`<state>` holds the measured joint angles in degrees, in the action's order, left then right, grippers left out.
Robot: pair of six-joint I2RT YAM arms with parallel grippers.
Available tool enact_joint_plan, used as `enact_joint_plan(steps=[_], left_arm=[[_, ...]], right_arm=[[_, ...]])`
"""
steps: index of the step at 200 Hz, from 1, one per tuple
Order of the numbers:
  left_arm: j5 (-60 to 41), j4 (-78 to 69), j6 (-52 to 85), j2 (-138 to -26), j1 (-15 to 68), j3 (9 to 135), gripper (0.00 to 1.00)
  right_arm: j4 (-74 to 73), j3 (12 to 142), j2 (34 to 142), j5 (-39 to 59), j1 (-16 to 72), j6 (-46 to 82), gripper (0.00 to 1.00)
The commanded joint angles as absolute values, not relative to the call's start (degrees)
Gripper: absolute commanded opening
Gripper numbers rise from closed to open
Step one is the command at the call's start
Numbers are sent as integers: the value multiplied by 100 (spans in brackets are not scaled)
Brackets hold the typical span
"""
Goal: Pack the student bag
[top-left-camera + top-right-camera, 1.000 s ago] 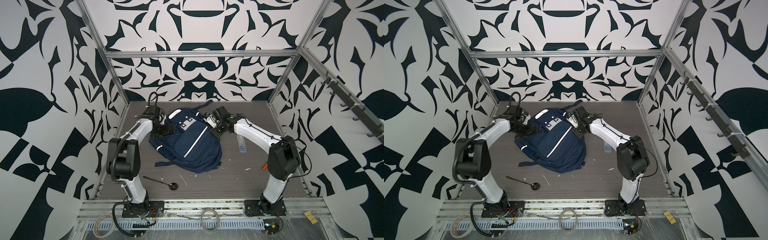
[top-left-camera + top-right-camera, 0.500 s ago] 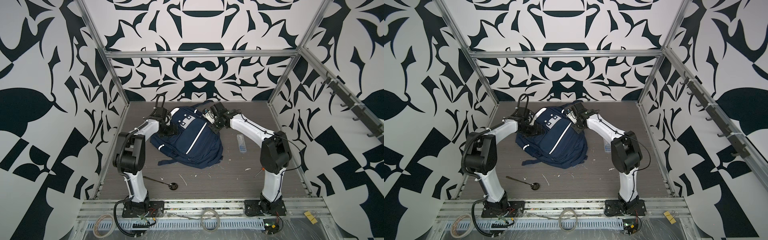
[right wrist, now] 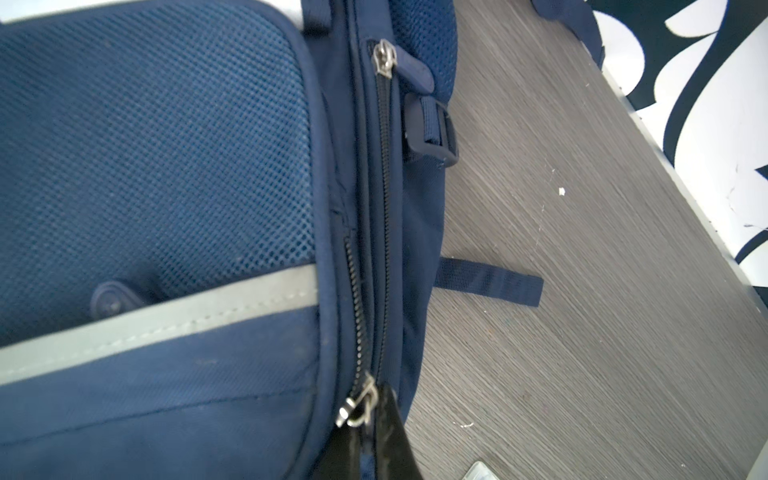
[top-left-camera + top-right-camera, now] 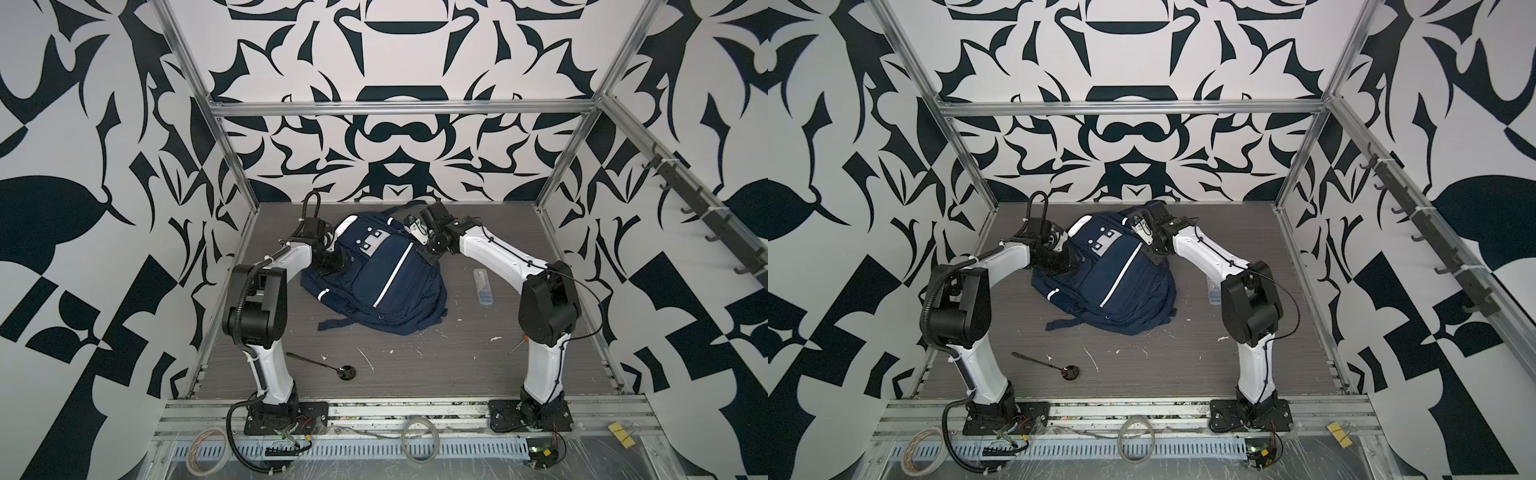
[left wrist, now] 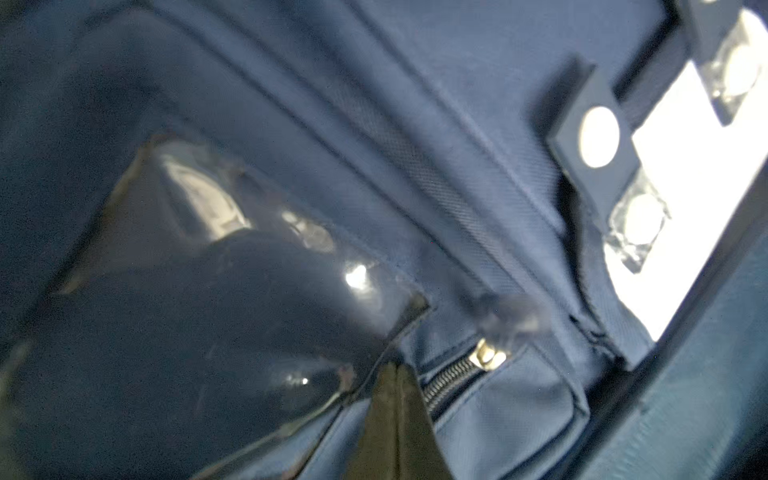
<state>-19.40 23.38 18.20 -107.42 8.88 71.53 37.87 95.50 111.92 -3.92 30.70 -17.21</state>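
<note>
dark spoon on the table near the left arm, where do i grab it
Take the dark spoon by its thin handle, near the middle, coming straight down with the jaws across it: it lies flat on the table, and the round bowl is wider.

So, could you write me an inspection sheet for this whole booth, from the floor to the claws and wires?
Surface: grey wood-grain table, flecked with white scraps.
Job's things: student bag lying front-up at mid-table.
Clutter: dark spoon, clear case, small orange-tipped stick.
Grippers: left gripper shut, tips at a zip pocket; right gripper shut on a zip slider's pull.
Cables: black hose along the left arm; loose coils by the front rail.
Surroundings: black-and-white patterned walls, metal frame, hook rack.
</note>
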Motion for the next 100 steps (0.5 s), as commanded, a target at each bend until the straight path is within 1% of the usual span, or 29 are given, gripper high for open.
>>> enact_joint_plan(steps=[1, 100], left_arm=[[-2013, 2778, 1955, -11039, 782, 6917, 0], [-2133, 2826, 1898, -11038, 171, 6799, 0]], right_arm=[[3243, 9490, 10837, 133, 3229, -1820, 0], [3379, 8144, 9774, -112, 3157, -2092, 0]])
